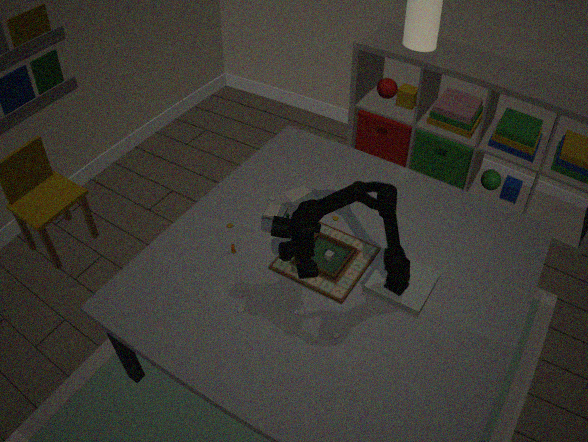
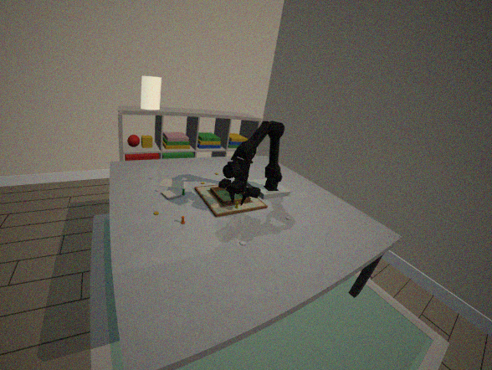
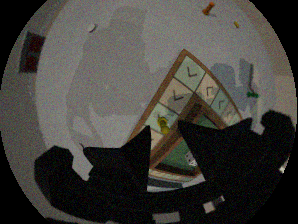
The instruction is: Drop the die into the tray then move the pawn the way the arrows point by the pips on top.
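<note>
We see the die (image 1: 329, 254) lying as a small white cube on the green felt of the dice tray (image 1: 342, 261), in the middle of the board (image 1: 320, 288); its pips are too small for us to read. The yellow pawn (image 2: 237, 205) stands on the ring of squares at the board's near edge in the exterior view, just under the fingertips. The gripper (image 2: 242, 199) points down over that edge, its jaws partly apart and clamped on nothing. In the wrist view the two dark fingers frame the arrow squares, with a small pale shape between them that we take for the die; the yellow pawn shows just above the fingertips.

Off the board, we see an orange pawn (image 2: 182, 219) and a yellow disc (image 2: 156, 213) on the grey table (image 2: 251, 285), well apart from the board. A green pawn (image 2: 182, 192) stands by a white card (image 2: 171, 194).
</note>
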You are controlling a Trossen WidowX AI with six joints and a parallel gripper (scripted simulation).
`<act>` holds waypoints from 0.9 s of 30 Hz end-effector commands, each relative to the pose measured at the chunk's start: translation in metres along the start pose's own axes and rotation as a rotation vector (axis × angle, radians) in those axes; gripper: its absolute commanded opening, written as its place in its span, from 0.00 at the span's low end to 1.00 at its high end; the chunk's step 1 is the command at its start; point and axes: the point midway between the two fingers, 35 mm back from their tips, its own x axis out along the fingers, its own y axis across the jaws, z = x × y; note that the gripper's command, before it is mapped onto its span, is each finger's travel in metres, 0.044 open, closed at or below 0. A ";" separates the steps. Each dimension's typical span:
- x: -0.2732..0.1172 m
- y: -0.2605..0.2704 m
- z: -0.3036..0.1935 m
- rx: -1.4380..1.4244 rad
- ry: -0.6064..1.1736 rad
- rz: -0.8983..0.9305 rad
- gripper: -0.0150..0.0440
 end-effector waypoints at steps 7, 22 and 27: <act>0.012 0.001 -0.002 -0.006 0.008 0.004 0.46; 0.004 0.000 0.000 -0.006 0.007 0.004 0.25; -0.023 -0.001 0.004 -0.006 0.007 0.004 0.25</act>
